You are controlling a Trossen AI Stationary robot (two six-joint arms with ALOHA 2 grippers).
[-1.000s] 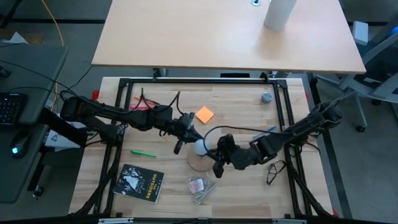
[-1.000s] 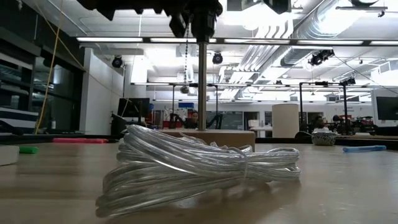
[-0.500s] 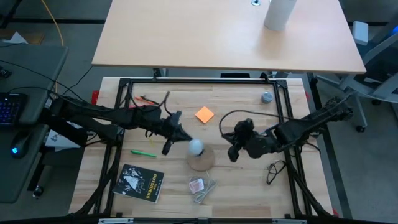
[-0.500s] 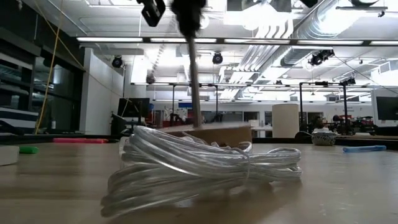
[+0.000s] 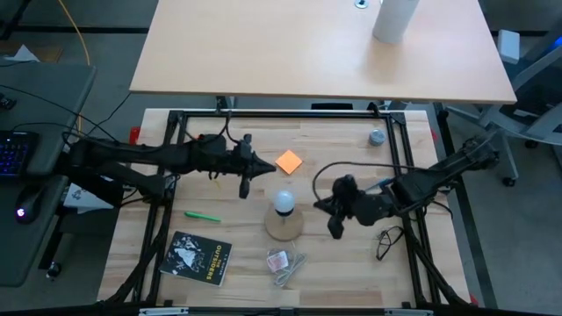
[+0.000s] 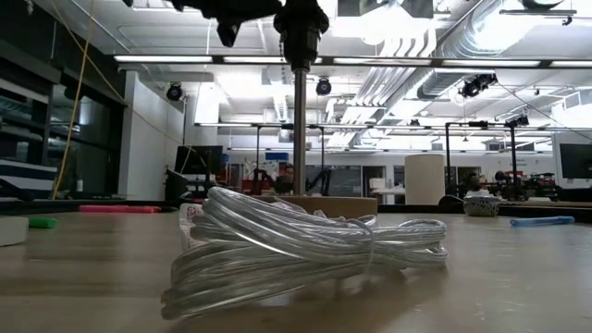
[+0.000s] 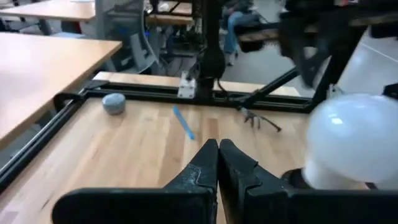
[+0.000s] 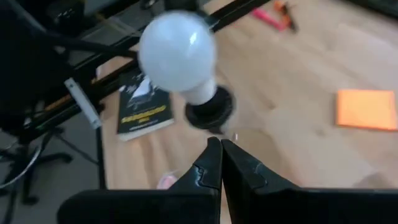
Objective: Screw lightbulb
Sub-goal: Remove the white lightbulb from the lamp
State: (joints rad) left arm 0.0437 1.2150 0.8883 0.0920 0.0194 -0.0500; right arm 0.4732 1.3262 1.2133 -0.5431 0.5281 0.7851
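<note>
The lightbulb [image 5: 282, 203] is seen standing upright in the black socket [image 8: 209, 110] on the round wooden disc [image 5: 284, 226], near the middle of the table [image 5: 342, 140]; its white globe is shown large in the right wrist view [image 8: 178, 51] and at the edge of the left wrist view [image 7: 351, 140]. The bulb is held by neither gripper. The left gripper [image 5: 245, 183] is found just beside the bulb, on the left-arm side and slightly farther back on the table, with its fingers [image 7: 200, 163] pressed together on nothing. The right gripper [image 5: 336, 225] is placed near the disc on the opposite side, apart from it, and its fingers [image 8: 208, 160] are likewise pressed together and empty. An orange square note [image 5: 289, 161] lies flat just to the right of the left gripper's fingertips, and is also caught in the right wrist view [image 8: 365, 109]. A green marker [image 5: 203, 215] and a black booklet [image 5: 200, 258] are laid toward the front left, while a small see-through packet [image 5: 279, 261] rests in front of the disc. A coil of clear cable [image 6: 296, 248] fills the foreground of the low view. A pair of glasses [image 5: 386, 241] is seen near the right frame rail, a blue pen [image 7: 183, 122] lies on the wood, and a small grey round object [image 5: 377, 137] sits near the back right corner.
</note>
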